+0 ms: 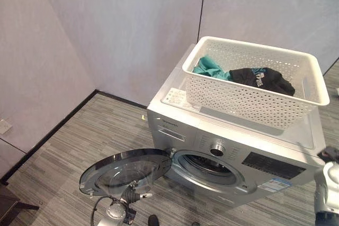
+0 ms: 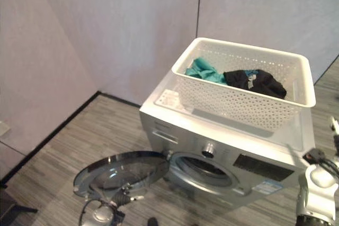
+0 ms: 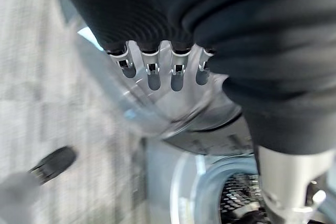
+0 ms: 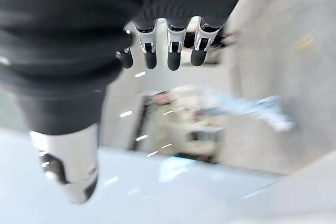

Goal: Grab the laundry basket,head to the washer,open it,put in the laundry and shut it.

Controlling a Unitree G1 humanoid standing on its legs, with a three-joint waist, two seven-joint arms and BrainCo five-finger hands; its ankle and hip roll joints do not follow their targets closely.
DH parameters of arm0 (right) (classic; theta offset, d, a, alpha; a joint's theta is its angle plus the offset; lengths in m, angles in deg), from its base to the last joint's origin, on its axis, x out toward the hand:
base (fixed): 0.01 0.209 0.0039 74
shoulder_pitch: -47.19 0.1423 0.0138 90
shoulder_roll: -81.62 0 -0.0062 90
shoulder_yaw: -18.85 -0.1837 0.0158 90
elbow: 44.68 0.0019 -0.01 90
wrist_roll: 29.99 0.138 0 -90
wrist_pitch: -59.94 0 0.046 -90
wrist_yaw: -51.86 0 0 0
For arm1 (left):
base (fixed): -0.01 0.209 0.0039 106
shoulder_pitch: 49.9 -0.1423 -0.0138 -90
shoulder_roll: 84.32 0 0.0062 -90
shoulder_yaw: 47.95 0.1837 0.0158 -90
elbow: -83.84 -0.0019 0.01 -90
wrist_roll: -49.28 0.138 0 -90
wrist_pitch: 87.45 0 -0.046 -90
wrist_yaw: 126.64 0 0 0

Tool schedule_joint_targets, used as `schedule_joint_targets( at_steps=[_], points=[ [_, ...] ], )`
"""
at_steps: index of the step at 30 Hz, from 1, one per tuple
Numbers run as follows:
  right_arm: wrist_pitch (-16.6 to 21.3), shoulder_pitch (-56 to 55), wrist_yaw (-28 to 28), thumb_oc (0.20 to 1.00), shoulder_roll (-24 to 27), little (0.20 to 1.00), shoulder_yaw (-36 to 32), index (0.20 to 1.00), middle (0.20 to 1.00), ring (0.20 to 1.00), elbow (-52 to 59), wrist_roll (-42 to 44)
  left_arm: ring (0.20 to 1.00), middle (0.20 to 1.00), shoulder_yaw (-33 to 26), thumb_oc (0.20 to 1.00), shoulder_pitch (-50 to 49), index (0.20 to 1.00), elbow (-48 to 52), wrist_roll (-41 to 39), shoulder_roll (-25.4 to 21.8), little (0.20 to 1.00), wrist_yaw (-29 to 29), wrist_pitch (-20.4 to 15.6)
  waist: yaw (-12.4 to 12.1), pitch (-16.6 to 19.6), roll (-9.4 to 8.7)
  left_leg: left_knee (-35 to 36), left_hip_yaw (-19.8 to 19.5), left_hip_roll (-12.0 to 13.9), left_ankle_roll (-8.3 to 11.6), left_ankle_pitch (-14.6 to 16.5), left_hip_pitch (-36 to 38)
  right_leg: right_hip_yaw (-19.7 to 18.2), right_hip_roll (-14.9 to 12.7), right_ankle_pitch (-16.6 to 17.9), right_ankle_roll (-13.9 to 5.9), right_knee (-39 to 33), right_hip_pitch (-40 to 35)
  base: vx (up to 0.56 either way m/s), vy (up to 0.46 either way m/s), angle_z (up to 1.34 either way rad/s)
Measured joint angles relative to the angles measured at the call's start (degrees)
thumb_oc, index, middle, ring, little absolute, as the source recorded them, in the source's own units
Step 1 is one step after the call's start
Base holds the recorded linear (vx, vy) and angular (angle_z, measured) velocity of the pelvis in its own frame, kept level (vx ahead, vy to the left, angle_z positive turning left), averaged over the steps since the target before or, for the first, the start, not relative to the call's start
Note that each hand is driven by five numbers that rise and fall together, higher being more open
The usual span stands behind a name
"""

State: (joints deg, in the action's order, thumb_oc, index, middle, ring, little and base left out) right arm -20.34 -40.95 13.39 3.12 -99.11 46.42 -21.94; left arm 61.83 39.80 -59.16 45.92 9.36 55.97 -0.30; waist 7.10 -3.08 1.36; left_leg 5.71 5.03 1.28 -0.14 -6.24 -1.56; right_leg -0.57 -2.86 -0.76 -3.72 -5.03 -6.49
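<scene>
A silver front-loading washer [image 1: 233, 152] is parked in the corner by grey wall panels [image 1: 132, 25], on a striped grey floor [image 1: 79, 146]. Its round glass door [image 1: 124, 170] is swung fully open to the robot's left, so the drum opening [image 1: 207, 165] is exposed. The white perforated laundry basket [image 1: 254, 86] is set on top of the washer, toward the back, with a teal garment [image 1: 211, 69] and a black garment [image 1: 262, 79] lying side by side inside it.

The left hand [image 1: 123, 199] is seen low in the head views, just below the door's rim. Its wrist view gives what the head views can't: the fingers [image 3: 177, 74] are loosely extended and lightly spread against the door glass [image 3: 157, 108], holding nothing, with the drum visible past them.

The right hand [image 4: 168, 51] is caught by its own wrist camera (background pretty smeared), fingers hanging relaxed and empty. In the head views just the right arm [image 1: 328, 186] is seen, at the lower right beside the washer.
</scene>
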Motion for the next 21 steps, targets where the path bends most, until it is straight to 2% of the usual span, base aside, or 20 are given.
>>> schedule_joint_targets(
  at_steps=[2,6,9,10,11,14,15,17,19,21],
  points=[
    [-0.37,3.2,-1.56,1.0,-0.06,1.0,1.04,1.0,1.0,1.0,9.36,-2.55,1.0,1.0,0.03,1.0,0.36,1.0,-2.04,0.0,0.76,1.0,1.09,0.11,0.11,0.03,0.01,-0.02,0.04,-0.1,0.23,-0.26,0.15,-0.05,-0.07,0.2,-0.09,0.06,0.12,0.0,0.0,0.0],
    [1.11,7.75,-0.62,1.0,1.44,1.0,2.89,1.0,1.0,1.0,14.97,-5.84,1.0,1.0,0.01,1.0,0.25,1.0,-2.45,0.11,0.77,1.0,1.19,0.12,-0.23,0.54,-1.52,-0.01,-1.21,-0.21,0.24,-0.23,0.4,1.04,-0.06,-0.15,-0.21,0.05,-0.7,-0.02,-0.011,0.14],
    [0.91,9.36,0.65,1.0,6.01,1.0,3.9,1.0,1.0,1.0,14.54,-7.03,1.0,1.0,0.01,1.0,0.14,1.0,-2.63,1.82,0.74,1.0,1.23,0.12,-0.65,0.64,-1.83,-0.01,-1.37,-0.35,0.03,-0.08,0.39,1.19,-0.16,-0.23,-0.23,0.05,-0.8,-0.02,-0.011,0.07],
    [-0.15,10.38,2.07,1.0,10.94,1.0,5.82,1.0,1.0,1.0,14.04,-7.12,1.0,1.0,-0.05,1.0,0.19,1.0,-2.61,2.2,0.47,1.0,1.23,0.12,-1.03,0.6,-1.9,-0.01,-1.32,-0.38,0.02,-0.08,0.46,1.24,-0.19,-0.22,-0.24,0.06,-0.83,-0.03,-0.017,-0.01],
    [-0.41,10.93,2.75,1.0,12.75,1.0,6.59,1.0,1.0,1.0,13.63,-7.16,1.0,1.0,-0.11,1.0,0.23,1.0,-2.61,2.2,0.25,1.0,1.24,0.11,-0.98,0.63,-1.94,-0.01,-1.33,-0.37,-0.01,-0.06,0.48,1.19,-0.19,-0.22,-0.24,0.06,-0.83,0.0,0.0,0.0],
    [-2.58,17.16,6.99,1.0,20.71,1.0,13.4,1.0,1.0,1.0,4.97,-6.55,1.0,1.0,-0.32,1.0,0.6,1.0,-2.57,2.15,-0.7,1.0,1.08,0.08,-1.12,0.72,-2.8,0.02,-1.33,-0.28,0.05,-0.01,0.88,1.18,-0.12,-0.23,-0.25,0.01,-1.21,0.0,-0.004,-0.01],
    [-3.93,17.76,8.51,1.0,23.12,1.0,14.25,1.0,1.0,1.0,3.03,-6.66,1.0,1.0,-0.29,1.0,1.02,1.0,-2.48,2.07,-0.9,1.0,0.92,0.02,-1.86,0.52,-3.15,-0.01,-1.35,-0.28,0.18,0.07,0.86,1.25,-0.1,-0.25,-0.28,-0.08,-1.24,-0.03,-0.023,0.04],
    [-7.95,25.34,13.38,1.0,34.9,1.0,23.82,1.0,1.0,1.0,-8.95,-6.67,1.0,1.0,0.57,1.0,1.19,1.0,-2.35,1.49,-1.78,1.0,0.57,-0.02,-2.44,0.46,-3.27,-0.02,-1.37,-0.33,0.15,0.05,0.87,1.29,-0.19,-0.2,-0.3,0.03,-1.2,-0.02,-0.011,0.01],
    [-10.6,33.11,16.34,1.0,36.35,1.0,27.04,1.0,1.0,1.0,-15.59,-6.57,1.0,1.0,1.19,1.0,1.21,1.0,-2.4,0.64,-2.6,1.0,0.14,-0.04,-3.04,0.32,-3.9,-0.02,-1.45,-0.28,0.04,-0.08,0.67,1.41,-0.1,-0.16,-0.23,0.01,-1.07,0.0,0.0,0.0],
    [-11.33,47.03,20.85,1.0,37.97,1.0,38.77,1.0,1.0,1.0,-25.69,-5.34,1.0,1.0,1.77,1.0,1.42,1.0,-2.85,-1.41,-3.05,1.0,-1.2,-0.13,-3.17,0.24,-4.22,-0.02,-1.38,-0.27,0.01,-0.15,0.34,1.38,-0.09,-0.11,-0.26,-0.38,-0.81,-0.01,-0.007,-0.02]
  ],
)
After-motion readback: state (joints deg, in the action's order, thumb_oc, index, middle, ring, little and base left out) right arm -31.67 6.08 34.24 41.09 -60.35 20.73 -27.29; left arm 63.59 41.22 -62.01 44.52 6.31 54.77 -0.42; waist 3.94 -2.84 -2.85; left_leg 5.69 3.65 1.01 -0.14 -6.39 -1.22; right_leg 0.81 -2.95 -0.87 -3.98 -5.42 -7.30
